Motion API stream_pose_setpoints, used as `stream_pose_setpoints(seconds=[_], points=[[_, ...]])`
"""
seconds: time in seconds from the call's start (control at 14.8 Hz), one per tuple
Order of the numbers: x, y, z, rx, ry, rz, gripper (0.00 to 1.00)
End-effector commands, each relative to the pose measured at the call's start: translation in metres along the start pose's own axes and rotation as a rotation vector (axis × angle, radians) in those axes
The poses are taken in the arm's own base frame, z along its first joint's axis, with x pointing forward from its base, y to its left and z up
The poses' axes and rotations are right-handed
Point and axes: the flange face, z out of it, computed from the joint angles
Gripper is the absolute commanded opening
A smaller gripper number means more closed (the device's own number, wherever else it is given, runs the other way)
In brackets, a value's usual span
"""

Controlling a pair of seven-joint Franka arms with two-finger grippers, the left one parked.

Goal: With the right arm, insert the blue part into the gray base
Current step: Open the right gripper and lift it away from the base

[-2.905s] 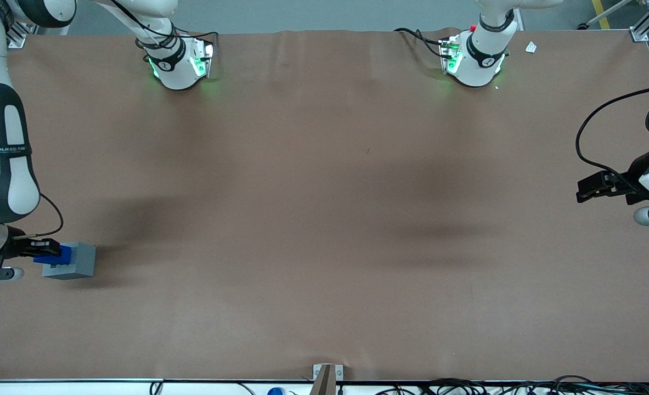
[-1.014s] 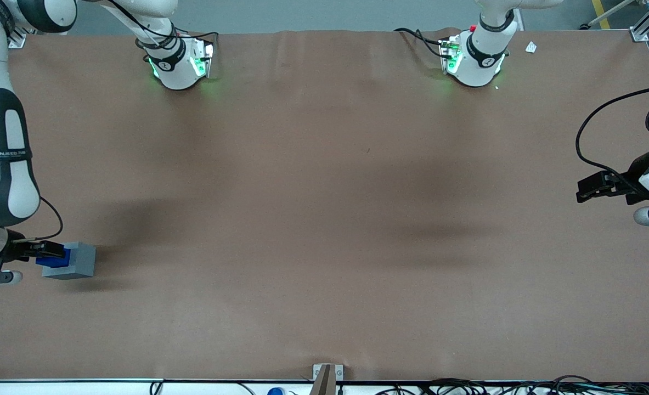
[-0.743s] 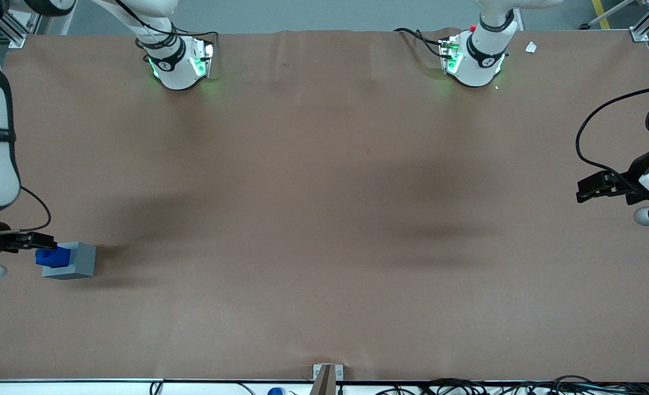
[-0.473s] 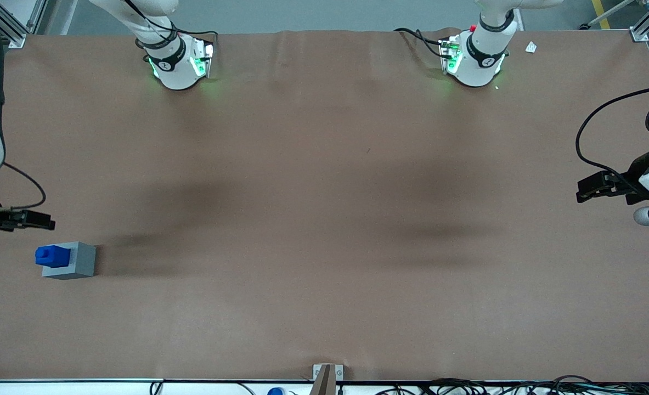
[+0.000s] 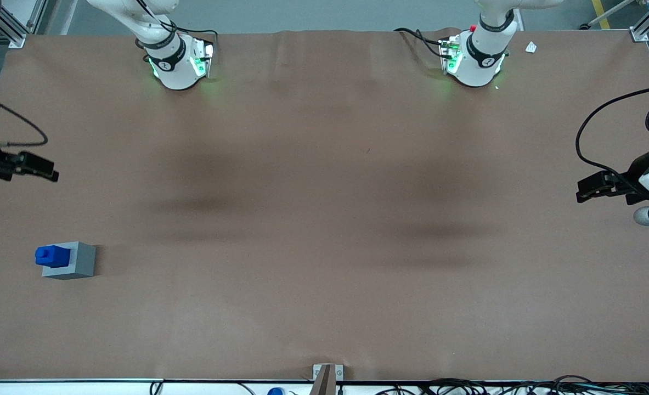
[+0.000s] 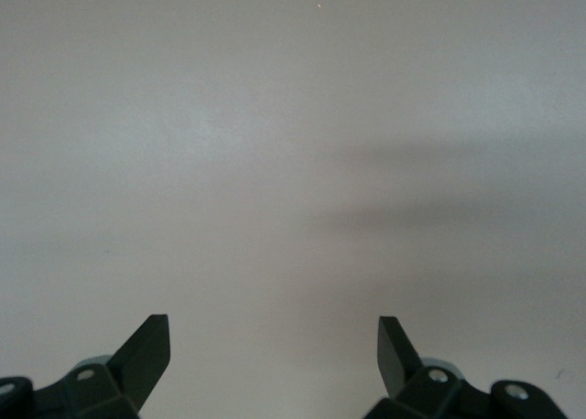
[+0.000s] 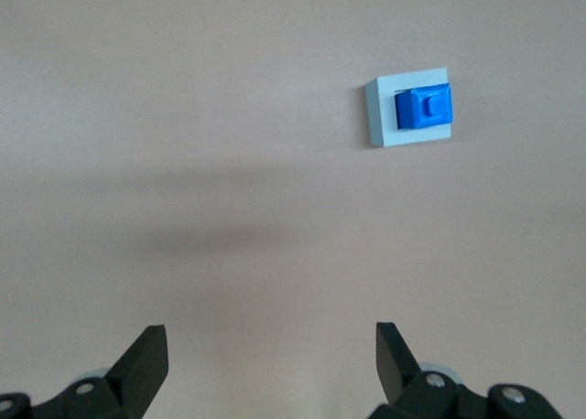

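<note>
Blue part (image 5: 51, 255) in gray base (image 5: 74, 260); end effector (image 7: 272, 346) spread, well above.

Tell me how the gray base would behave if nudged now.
The gray base sits flat and blocky, so it would probably slide, not tip. The blue part seated in it would likely ride along. The hand is open, well clear.

No readable text, labels or numbers on anything in view.
</note>
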Motion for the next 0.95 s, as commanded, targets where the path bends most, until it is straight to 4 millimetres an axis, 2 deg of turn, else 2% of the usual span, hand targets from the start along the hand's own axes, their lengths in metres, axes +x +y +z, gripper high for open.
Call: stream_pose_setpoints(seconds=[0.0, 0.2, 0.41, 0.88], points=[[-0.034, -0.028, -0.019, 0.004, 0.008, -0.024, 1.00], [-0.053, -0.036, -0.041, 0.020, 0.045, -0.040, 1.00], [-0.061, -0.025, -0.049, 0.091, 0.044, -0.022, 1.00], [-0.060, -0.021, -0.055, 0.078, 0.061, -0.024, 1.00]])
